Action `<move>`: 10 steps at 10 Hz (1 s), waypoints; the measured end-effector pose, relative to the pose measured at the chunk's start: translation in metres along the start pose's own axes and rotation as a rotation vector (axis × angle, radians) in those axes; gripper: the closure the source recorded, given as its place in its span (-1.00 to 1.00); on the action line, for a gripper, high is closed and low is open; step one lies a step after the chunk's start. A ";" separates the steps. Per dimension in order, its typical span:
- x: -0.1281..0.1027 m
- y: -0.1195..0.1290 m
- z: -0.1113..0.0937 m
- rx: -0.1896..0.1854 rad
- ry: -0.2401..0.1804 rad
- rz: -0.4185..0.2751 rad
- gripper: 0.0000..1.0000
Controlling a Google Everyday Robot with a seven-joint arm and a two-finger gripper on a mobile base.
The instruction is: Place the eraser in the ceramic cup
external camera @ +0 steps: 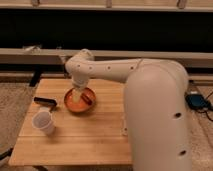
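The eraser (44, 101) is a small black bar lying flat near the left edge of the wooden table (75, 142). The white ceramic cup (44, 122) stands just in front of it, tilted a little, and I can see inside it. My gripper (76, 96) hangs down over the orange bowl (80, 101), to the right of both the eraser and the cup and apart from them. It points down into the bowl.
A reddish-brown stick (88, 98) lies in the orange bowl. My large white arm (150, 100) covers the right part of the table. A dark wall and a low ledge (30, 54) run behind the table. Carpet lies at left.
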 end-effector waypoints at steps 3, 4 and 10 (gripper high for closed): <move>-0.071 0.027 0.026 -0.020 -0.003 -0.095 -0.60; -0.094 0.040 0.036 -0.032 -0.004 -0.128 -0.60; -0.168 0.089 0.091 -0.105 0.014 -0.278 -0.60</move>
